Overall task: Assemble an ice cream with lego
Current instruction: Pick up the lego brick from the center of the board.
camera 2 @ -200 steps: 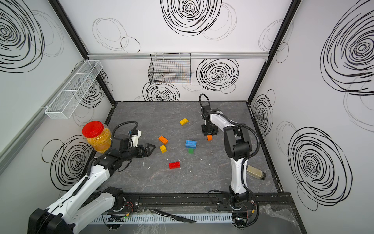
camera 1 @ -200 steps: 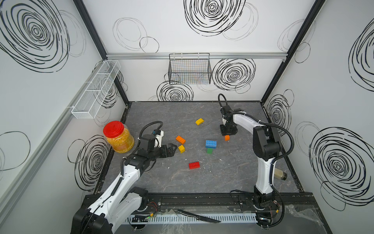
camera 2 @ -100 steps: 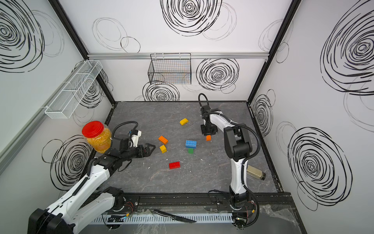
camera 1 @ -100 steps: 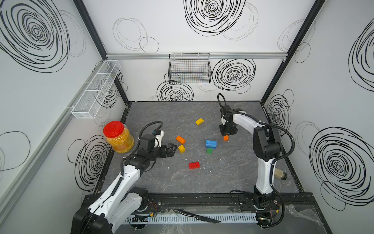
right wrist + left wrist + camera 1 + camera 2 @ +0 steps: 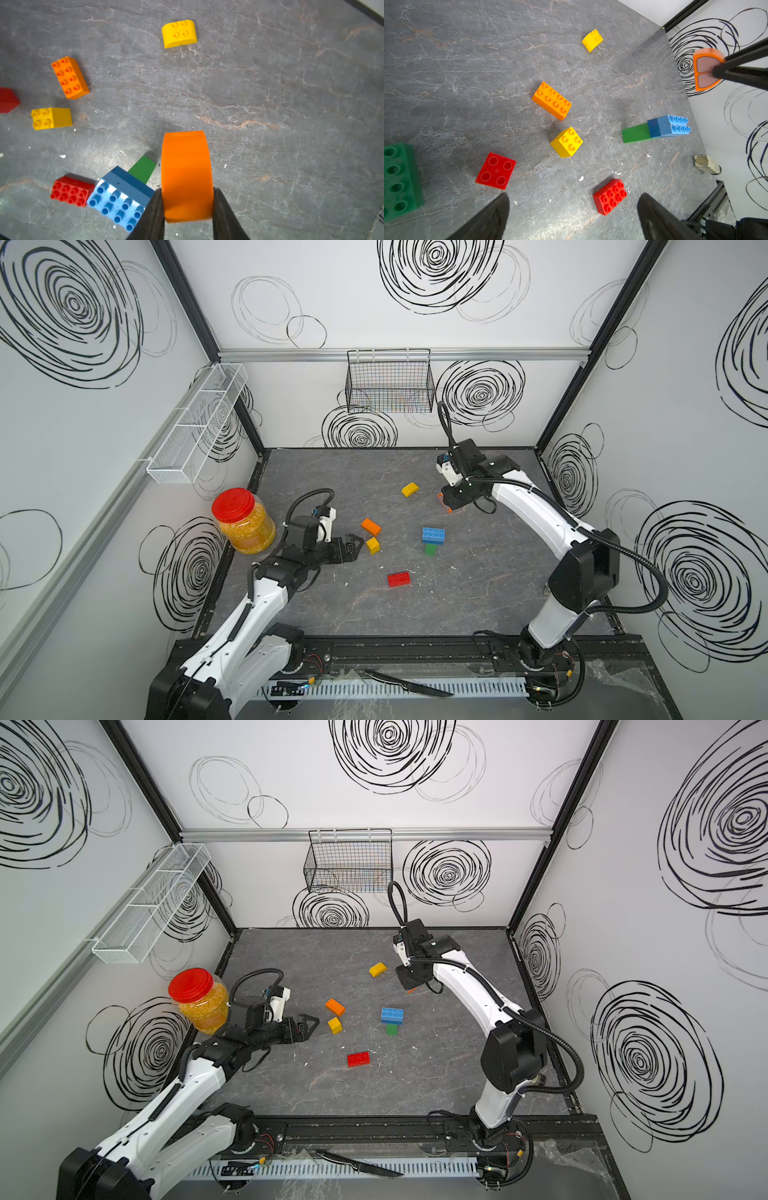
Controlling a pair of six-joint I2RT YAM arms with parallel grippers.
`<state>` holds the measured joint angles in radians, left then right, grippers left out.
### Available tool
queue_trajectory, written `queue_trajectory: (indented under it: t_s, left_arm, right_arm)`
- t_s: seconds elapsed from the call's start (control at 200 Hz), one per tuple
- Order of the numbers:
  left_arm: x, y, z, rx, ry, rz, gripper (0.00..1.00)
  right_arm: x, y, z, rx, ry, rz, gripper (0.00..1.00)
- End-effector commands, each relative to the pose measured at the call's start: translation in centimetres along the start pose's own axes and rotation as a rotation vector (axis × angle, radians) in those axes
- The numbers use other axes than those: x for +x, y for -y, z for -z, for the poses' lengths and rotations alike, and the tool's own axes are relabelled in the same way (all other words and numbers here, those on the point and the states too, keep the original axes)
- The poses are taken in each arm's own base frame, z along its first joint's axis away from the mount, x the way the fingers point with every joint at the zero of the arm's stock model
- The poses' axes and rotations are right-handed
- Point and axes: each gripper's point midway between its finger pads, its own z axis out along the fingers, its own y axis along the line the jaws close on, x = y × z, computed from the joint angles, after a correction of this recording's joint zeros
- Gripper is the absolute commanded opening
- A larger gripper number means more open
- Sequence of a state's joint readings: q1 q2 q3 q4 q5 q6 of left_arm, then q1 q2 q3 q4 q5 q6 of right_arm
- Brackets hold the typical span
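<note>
Lego: orange rounded brick [image 5: 186, 166] pinched by flat sides in right gripper [image 5: 187, 189], held clear of table [image 5: 291, 104] near blue brick [image 5: 120, 199] stacked on green brick [image 5: 143, 169], likely so its curved face can cap that stack; left gripper [image 5: 573, 196] wide open, empty, hovers low near yellow square brick [image 5: 566, 142]

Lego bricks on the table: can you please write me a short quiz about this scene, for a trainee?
1. True or false: the right hand is shut on the rounded orange brick.
2. The blue brick stands on a brick of which colour? A) red B) green C) yellow
3. What does the left hand hold?
Key: 1 true; 2 B, the green brick; 3 nothing, it is open and empty.
</note>
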<state>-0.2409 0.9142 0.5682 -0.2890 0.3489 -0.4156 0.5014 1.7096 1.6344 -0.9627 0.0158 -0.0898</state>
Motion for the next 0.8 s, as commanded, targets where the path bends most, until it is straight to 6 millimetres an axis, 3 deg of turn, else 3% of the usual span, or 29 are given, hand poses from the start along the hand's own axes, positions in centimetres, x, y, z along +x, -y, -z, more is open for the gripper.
queue_trajectory:
  t_s: [0.0, 0.235, 0.42, 0.665, 0.796]
  left_arm:
    - [-0.9, 0.1, 0.3, 0.006, 0.042, -0.007, 0.99]
    - [-1.0, 0.2, 0.4, 0.008, 0.045, -0.01, 0.99]
    - [-1.0, 0.3, 0.4, 0.011, 0.045, -0.011, 0.99]
    - [-0.9, 0.3, 0.3, 0.016, 0.04, -0.011, 0.99]
    - [-0.8, 0.4, 0.3, 0.019, 0.036, -0.01, 0.99]
  right_arm:
    - [0.8, -1.9, 1.9, -0.078, -0.029, 0.136, 0.0]
    - [2.3, -5.6, 3.6, -0.136, -0.047, 0.45, 0.0]
    - [2.5, -6.6, 5.0, -0.169, -0.046, 0.604, 0.0]
    - [3.9, -8.2, 4.5, -0.228, -0.083, 0.755, 0.0]
    - [3.1, -8.5, 5.2, -0.217, -0.001, 0.823, 0.0]
